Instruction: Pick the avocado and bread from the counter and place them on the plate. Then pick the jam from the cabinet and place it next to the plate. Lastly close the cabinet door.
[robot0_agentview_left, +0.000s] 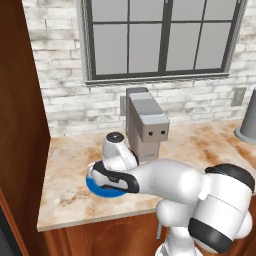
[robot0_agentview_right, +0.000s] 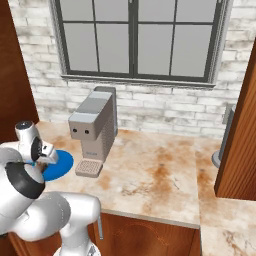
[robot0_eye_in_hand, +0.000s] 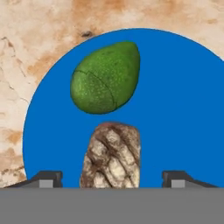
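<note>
Avocado (robot0_eye_in_hand: 106, 78): you've got it on the plate (robot0_eye_in_hand: 183, 109), done.
Bread (robot0_eye_in_hand: 112, 155): also on plate, just beside avocado, between the pincer (robot0_eye_in_hand: 112, 178) tips (not touching them).
Pincer: jaws stand wide apart, holding nothing, right over plate.
Plate: on surface (robot0_agentview_left: 70, 170), near coffee machine (robot0_agentview_left: 146, 125).
Left for you: jam from cabinet, set next to plate, then shut cabinet door.

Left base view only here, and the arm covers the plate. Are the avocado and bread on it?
Observer: Yes. The hand view shows the avocado and the bread both lying on the plate, with a small gap between them.
Operator: End effector open or shut?
Observer: Open. The end effector is above the bread, with its fingertips wide apart on either side and clear of it.
</note>
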